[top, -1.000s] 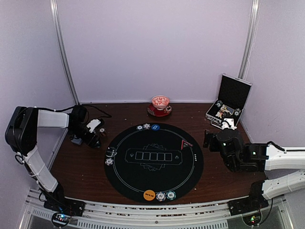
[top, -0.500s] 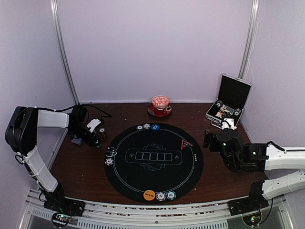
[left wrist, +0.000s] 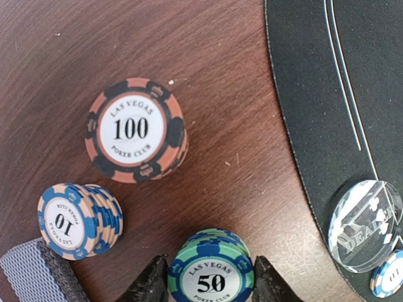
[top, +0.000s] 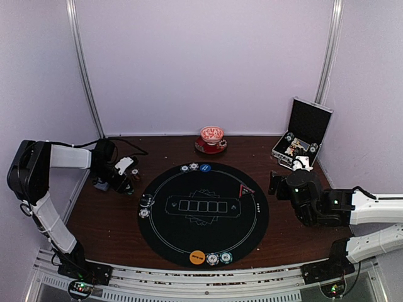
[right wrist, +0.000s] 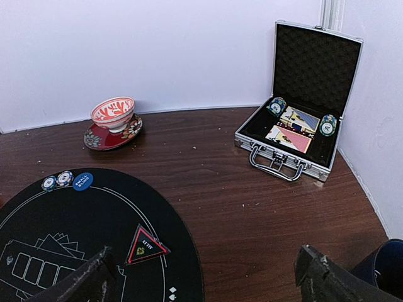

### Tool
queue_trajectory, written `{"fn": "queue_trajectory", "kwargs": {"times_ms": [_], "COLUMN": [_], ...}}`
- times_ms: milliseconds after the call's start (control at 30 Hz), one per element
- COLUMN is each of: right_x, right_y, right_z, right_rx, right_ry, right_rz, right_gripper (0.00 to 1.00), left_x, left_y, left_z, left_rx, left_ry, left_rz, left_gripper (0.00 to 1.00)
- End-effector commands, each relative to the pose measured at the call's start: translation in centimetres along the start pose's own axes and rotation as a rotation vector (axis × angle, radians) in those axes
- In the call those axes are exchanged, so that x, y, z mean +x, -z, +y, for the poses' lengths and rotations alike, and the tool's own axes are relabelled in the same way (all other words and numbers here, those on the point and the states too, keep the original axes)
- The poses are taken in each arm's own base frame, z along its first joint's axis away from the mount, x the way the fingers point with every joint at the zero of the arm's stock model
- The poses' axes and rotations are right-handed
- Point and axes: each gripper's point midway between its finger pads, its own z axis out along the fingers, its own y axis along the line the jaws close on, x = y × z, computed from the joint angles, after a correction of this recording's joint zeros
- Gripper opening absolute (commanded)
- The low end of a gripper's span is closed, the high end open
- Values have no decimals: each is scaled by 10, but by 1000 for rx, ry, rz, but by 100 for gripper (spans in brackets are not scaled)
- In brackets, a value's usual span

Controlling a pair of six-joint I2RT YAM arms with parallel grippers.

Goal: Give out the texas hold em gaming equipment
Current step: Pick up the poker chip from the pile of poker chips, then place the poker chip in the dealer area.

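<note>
Green 50 chip stack (left wrist: 211,267) sits between the fingers of the left hand (left wrist: 211,281); right hand (right wrist: 204,280) released.

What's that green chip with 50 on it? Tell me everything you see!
The green 50 chip stack is a staggered pile of chips with green-and-blue striped edges. The top one's white centre reads LAS VEGAS 50. It sits on the brown wooden table beside the black mat, with the fingers of the left gripper at both its sides.
</note>
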Motion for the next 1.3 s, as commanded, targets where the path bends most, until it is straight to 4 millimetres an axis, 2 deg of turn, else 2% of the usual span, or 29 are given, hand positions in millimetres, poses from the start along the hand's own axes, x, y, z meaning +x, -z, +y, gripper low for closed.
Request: {"fn": "queue_trajectory", "kwargs": {"times_ms": [0, 167, 333, 633, 833, 1033, 1267], "right_x": [-6, -7, -6, -6, -7, -6, -6], "right_y": [0, 0, 0, 0, 0, 0, 0], "right_z": [-1, -1, -1, -1, -1, -1, -1], "right_rx": [2, 3, 2, 2, 3, 4, 5], "right_ry": [-7, -8, -6, -8, -7, -6, -6], "right_rz": [-12, -14, -13, -14, -14, -14, -14], "right_gripper": [100, 100, 100, 100, 100, 100, 100], "left_x": [-1, 0, -3, -12, -16, -12, 1], "left_y": [-4, -2, 1, 20, 36, 51, 67], "left_z": [1, 0, 1, -1, -13, -42, -107], "left_rx": [5, 7, 2, -14, 18, 93, 174], "left_ry": [-5, -5, -6, -22, -57, -161, -380], "left_rz": [-15, -19, -27, -76, -117, -140, -155], "left_gripper": [44, 37, 25, 23, 23, 23, 23]}}
